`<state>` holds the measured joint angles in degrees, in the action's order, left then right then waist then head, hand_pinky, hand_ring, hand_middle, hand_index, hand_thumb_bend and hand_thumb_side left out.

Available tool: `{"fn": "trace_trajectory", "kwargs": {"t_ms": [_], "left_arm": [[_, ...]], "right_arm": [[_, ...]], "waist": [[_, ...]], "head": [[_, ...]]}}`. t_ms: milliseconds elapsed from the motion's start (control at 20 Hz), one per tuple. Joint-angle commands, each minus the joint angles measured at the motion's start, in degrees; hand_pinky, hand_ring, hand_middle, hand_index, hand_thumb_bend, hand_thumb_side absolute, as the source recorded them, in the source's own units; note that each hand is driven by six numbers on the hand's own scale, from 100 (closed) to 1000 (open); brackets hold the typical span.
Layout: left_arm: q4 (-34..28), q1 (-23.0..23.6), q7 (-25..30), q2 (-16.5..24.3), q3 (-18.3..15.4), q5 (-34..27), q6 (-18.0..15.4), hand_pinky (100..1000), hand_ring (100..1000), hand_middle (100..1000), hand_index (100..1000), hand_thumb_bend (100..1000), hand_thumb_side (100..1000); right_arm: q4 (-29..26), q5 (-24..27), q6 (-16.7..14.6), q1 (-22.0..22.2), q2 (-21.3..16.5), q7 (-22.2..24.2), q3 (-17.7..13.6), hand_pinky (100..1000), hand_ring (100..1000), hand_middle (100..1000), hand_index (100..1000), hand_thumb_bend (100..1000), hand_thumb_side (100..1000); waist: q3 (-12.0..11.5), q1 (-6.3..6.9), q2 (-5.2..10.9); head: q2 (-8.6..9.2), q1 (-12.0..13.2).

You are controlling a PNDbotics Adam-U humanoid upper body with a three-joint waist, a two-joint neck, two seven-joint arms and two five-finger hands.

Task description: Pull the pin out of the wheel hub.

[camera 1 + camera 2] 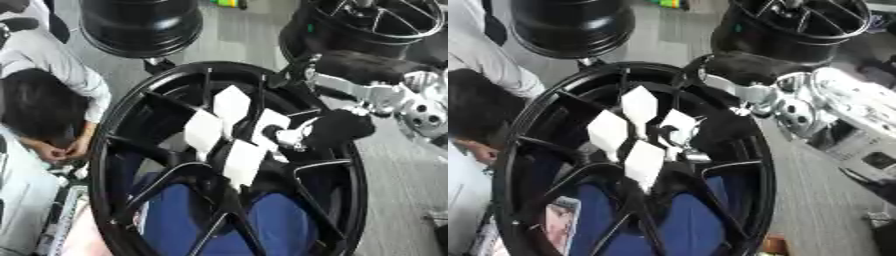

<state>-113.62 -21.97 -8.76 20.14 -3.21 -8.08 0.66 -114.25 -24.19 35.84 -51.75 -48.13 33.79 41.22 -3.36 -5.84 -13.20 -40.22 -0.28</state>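
A large black wheel hub fills the middle of both views, tilted, with white blocks on stems standing around its centre. My right arm comes in from the upper right, showing silver joints. My right hand, black, sits at the hub's centre on its right side. Its fingers curl round a small pale pin that sticks out beside the white patches. My left hand is in neither view.
Two more black wheels stand behind, one at the upper left and one at the upper right. A person crouches at the left, close to the hub's rim. Blue material shows through the lower spokes.
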Motion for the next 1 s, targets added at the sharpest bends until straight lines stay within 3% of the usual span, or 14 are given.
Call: {"fn": "trace_trajectory", "kwargs": {"t_ms": [50,1000], "left_arm": [[-0.97,-0.97,0.03,1.02,-0.23,-0.36,-0.31,683,733,520,809,100,724],[-0.97,-1.14,-0.11,0.8,-0.36,-0.6,-0.45,684,734,519,809,100,725]], "right_arm": [[-0.34,-1.06,16.13,-0.21,-0.38,16.39,-1.37,879,874,840,893,367,661],[-0.11,-3.47,16.13,2.02,1.03,16.81,-2.32,880,876,842,896,335,706]], "waist": [[-0.06,0.39,0.74],[-0.34,0.84,-0.11]], "head": [[0.16,-0.41],[0.23,-1.99]]}}
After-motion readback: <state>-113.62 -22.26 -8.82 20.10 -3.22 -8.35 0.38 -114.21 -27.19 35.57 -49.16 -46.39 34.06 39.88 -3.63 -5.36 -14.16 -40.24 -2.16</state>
